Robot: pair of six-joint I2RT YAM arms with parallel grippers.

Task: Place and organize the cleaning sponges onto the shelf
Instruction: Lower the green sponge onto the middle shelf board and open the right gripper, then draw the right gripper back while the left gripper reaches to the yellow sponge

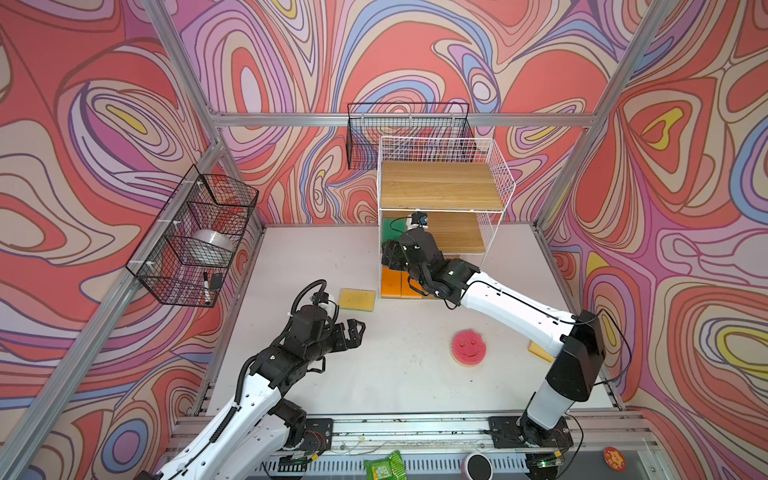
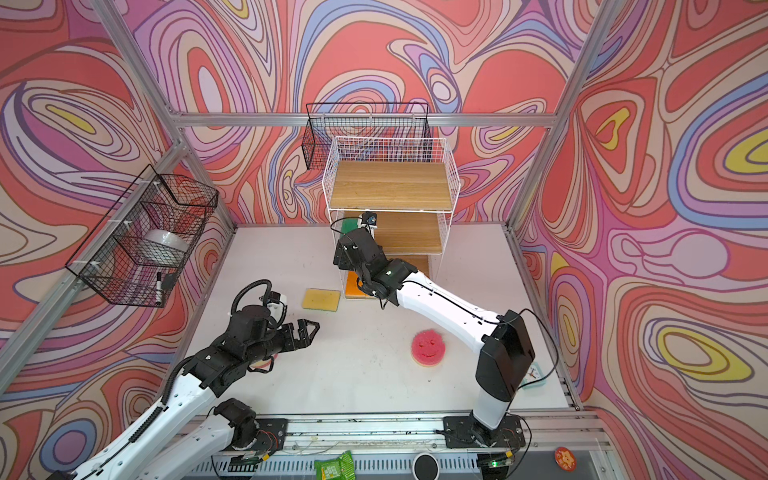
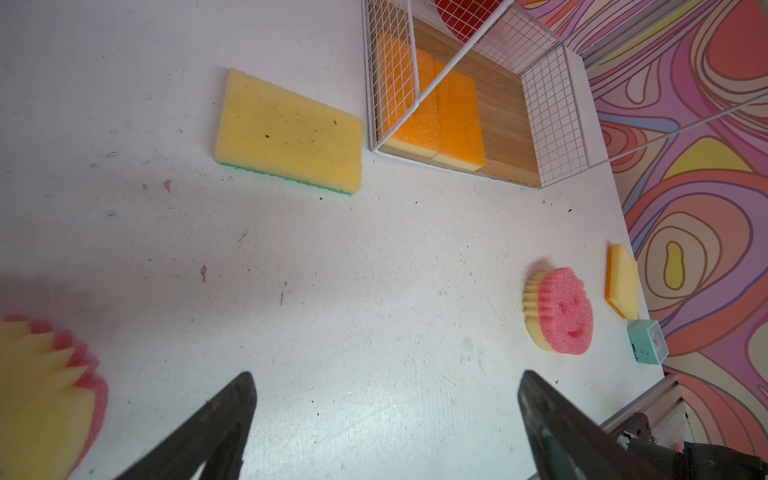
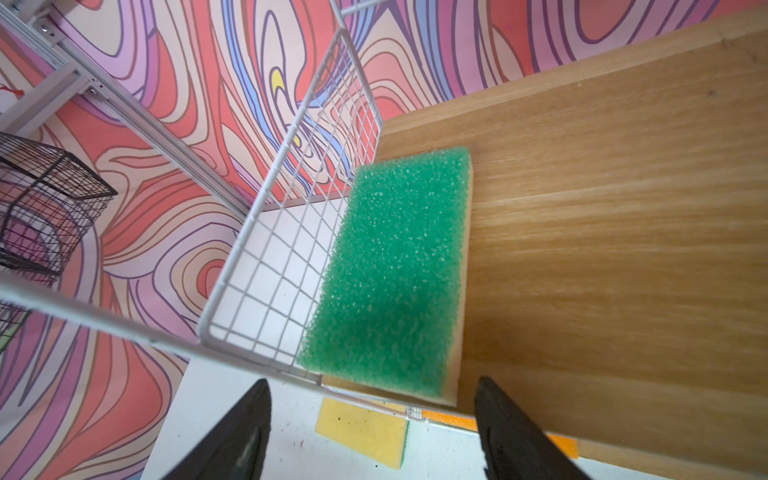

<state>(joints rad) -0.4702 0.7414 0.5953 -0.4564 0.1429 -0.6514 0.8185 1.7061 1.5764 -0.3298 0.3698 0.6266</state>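
Green sponge [image 4: 395,270] lies just ahead of my right gripper [image 4: 372,381], jaws apart and empty, flat on the shelf's [image 4: 602,249] middle board beside its wire side. My left gripper [image 3: 384,374] also stands wide; a yellow sponge [image 3: 291,133] lies farther ahead on the table [image 3: 124,249].

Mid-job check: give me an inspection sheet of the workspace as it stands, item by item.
Surface: white tabletop, scuffed and speckled.
Job's things: shelf holds a green-faced sponge on its middle tier and two orange sponges side by side on the bottom tier. On the table: yellow sponge beside the shelf, pink smiley sponge, orange-edged sponge near the right edge, second round sponge by the left arm.
Clutter: teal clock on the table; green packet at the front rail.
Grippers: left claw open, empty, over the table; right claw open at the middle tier, gripping nothing.
Cables: black cables along both arms; no snag seen.
Surroundings: black wire baskets on the frame; patterned walls.
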